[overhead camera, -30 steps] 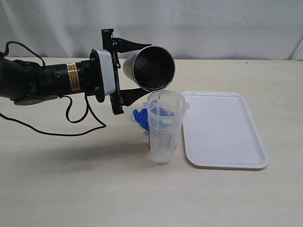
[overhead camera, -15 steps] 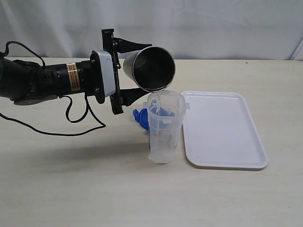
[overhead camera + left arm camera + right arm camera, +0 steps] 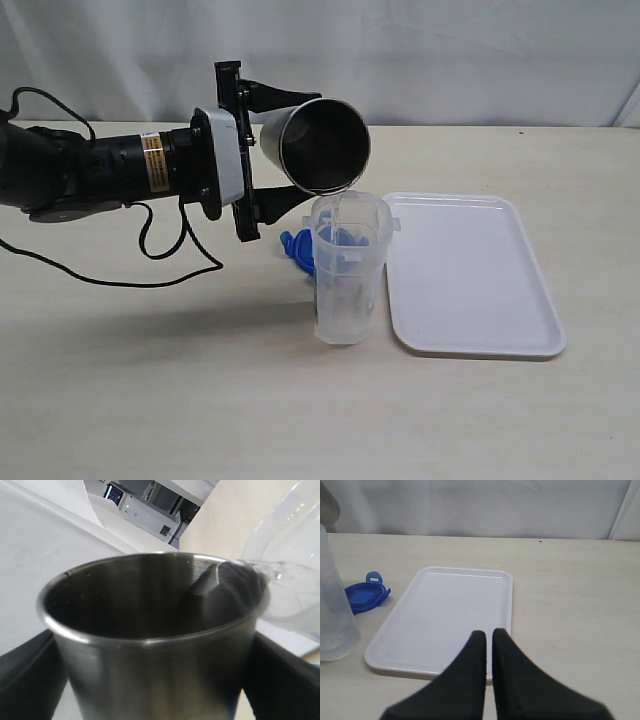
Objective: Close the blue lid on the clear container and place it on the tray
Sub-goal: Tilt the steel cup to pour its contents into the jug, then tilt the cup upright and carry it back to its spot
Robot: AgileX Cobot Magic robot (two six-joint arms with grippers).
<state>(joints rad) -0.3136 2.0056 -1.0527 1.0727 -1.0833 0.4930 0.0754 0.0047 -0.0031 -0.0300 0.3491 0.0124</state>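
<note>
White curtain (image 3: 450,60), beige tabletop (image 3: 150,400) (bearing tray (image 3: 470,285))

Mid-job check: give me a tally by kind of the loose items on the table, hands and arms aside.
clear container: 1
blue lid: 1
tray: 1
Total: 3

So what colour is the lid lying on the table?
The lid is bright blue; the right wrist view shows it best.
</note>
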